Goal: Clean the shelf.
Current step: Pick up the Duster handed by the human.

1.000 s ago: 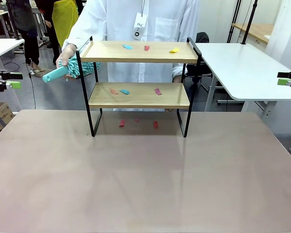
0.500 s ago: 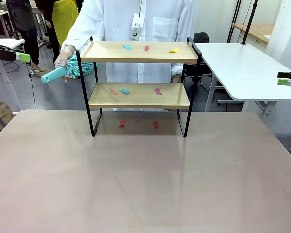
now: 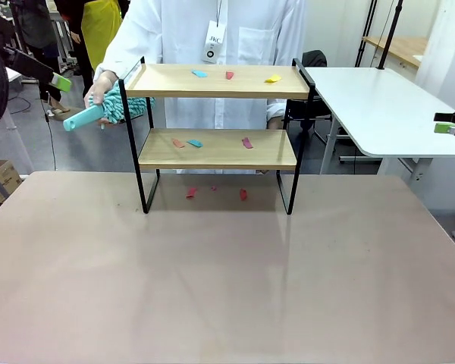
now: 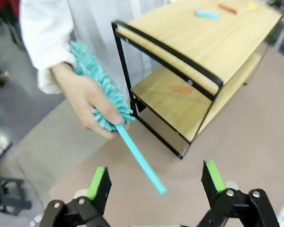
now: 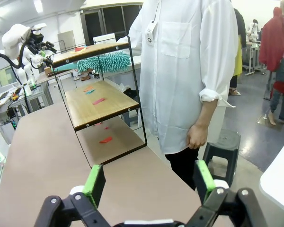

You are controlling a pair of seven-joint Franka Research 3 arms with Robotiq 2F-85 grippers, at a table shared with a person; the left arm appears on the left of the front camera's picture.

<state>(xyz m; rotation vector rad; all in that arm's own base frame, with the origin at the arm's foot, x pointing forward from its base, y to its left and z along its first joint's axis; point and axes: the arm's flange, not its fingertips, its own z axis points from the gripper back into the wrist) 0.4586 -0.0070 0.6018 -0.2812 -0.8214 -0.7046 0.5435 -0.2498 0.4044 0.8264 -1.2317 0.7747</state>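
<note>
Wood and black metal: the shelf is two pale flat boards in a thin wire-like frame with raised side rails. It stands upright at the far middle of the table, a smooth, matt, pinkish-grey top.

Top board: three small flat scraps, a blue scrap, a red scrap and a yellow scrap. Lower board: three more, orange, blue and dull red. Further red bits lie on the table under the frame.

Just beside the shelf's left rail, the person's hand grips a teal duster at the base of its shaggy, noodle-like head. Its slim, smooth handle slants down, free end toward the left arm. The person, in a white coat, stands behind the shelf.

Left gripper: raised off the table's left side, near the duster. Jaws spread wide, nothing between the green pads; the handle tip is apart from both.

Right gripper: well apart from the shelf, off the table's right side. Jaws spread, empty.
</note>
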